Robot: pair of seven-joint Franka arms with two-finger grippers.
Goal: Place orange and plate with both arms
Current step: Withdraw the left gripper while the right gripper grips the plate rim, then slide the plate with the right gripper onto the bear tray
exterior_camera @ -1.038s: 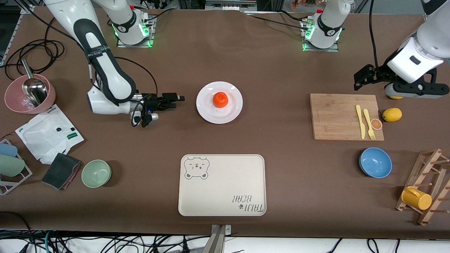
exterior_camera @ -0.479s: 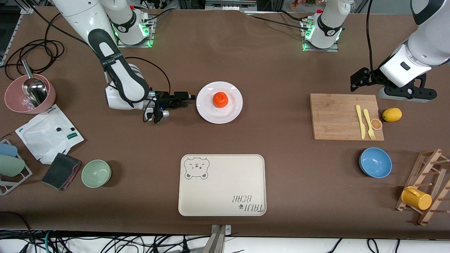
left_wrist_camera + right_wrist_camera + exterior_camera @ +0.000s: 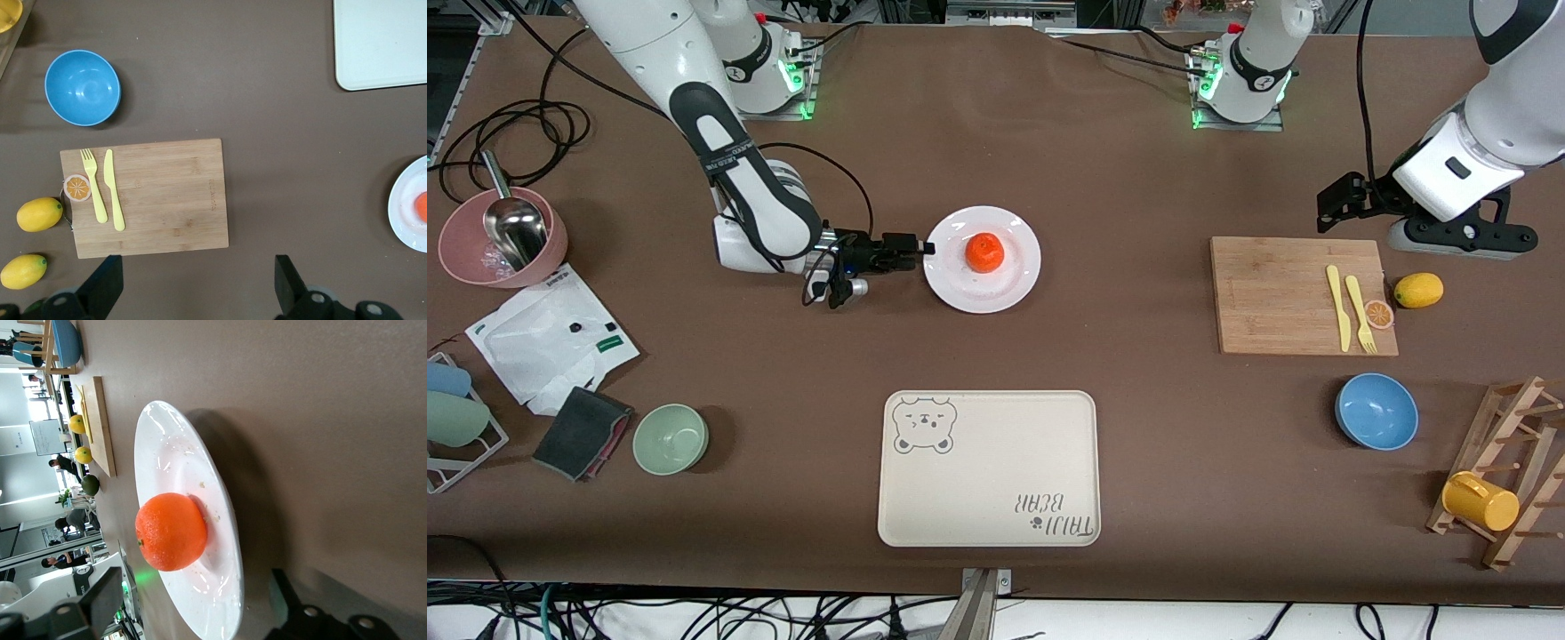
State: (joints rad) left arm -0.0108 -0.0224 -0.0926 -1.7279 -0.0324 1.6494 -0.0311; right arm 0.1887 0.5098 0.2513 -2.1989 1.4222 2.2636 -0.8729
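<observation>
Tabletop (image 3: 1103, 178) brown, matte; orange (image 3: 984, 252) on plate (image 3: 1014, 276).

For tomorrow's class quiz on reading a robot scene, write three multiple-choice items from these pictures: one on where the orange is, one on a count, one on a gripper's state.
1. Where is the orange?
A. on the plate
B. in the blue bowl
C. on the cutting board

2. How many lemons lie beside the cutting board?
A. none
B. two
C. five

3. How is the right gripper?
A. shut on the orange
B. open at the plate's rim
C. shut on a fork

Key: 1 A, the orange sits on the plate. 2 B, the left wrist view shows two lemons beside the cutting board. 3 B, the right gripper has its fingers apart, holding nothing.
</observation>
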